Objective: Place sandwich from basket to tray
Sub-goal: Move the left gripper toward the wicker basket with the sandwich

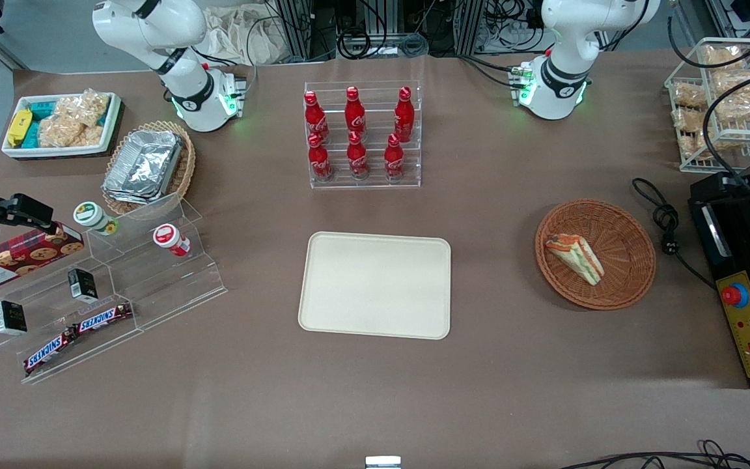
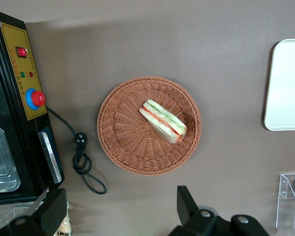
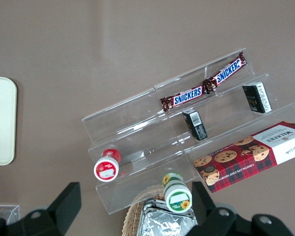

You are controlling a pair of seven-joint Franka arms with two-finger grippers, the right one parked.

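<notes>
Brown table (image 1: 492, 391), tray (image 1: 375, 285), basket (image 1: 629, 260), tool (image 2: 119, 211) above

gripper (image 2: 120, 211): fingers cut off by frame edge (upper parts only) | tray (image 2: 286, 86): partly cropped in wrist view | sandwich (image 1: 575, 258): wrap indiscernible

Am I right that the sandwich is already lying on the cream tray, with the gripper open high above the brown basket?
Not quite. The sandwich is still in the basket, not on the tray, which holds nothing; the front view shows this. The rest stands: in the left wrist view the gripper is open high above the basket.
</notes>
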